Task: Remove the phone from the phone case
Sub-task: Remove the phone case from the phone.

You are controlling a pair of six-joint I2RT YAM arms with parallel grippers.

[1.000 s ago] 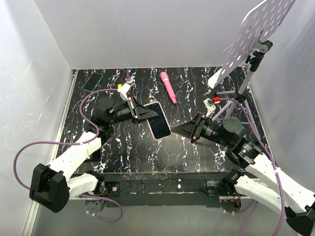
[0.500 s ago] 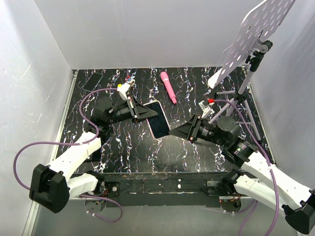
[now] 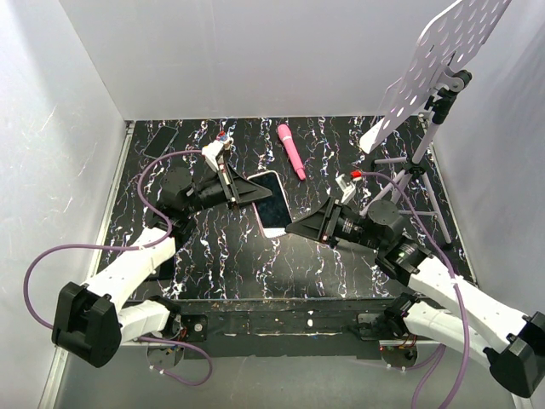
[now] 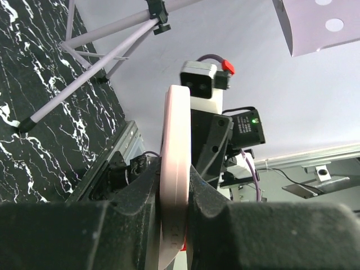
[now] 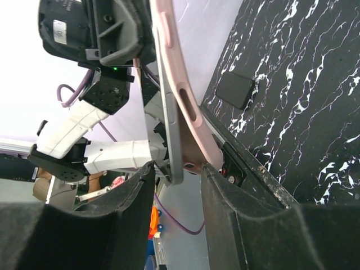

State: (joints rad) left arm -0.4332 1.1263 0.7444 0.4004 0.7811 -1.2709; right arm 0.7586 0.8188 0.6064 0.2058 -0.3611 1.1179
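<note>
My left gripper (image 3: pixel 245 192) is shut on the pale pink phone case (image 3: pixel 257 218) and holds it above the table, the black phone (image 3: pixel 271 203) in it, screen up. In the left wrist view the case (image 4: pixel 173 169) stands edge-on, clamped between the fingers. My right gripper (image 3: pixel 294 227) is open at the case's near right corner. In the right wrist view that corner sits between the jaws (image 5: pixel 177 180): the phone's grey edge (image 5: pixel 171 140) stands a little apart from the pink case (image 5: pixel 187 107), which lies next to the right finger (image 5: pixel 225 214).
A pink wand (image 3: pixel 290 151) lies at the back middle. A bare black phone (image 3: pixel 160 141) lies at the back left, and a dark flat rectangle (image 5: pixel 235 90) near the front edge. A perforated panel (image 3: pixel 434 60) on a tripod (image 3: pixel 409 175) stands at the right.
My right gripper has moved left, up to the near right corner of the cased phone, which is now between its jaws. My left gripper still holds the phone.
</note>
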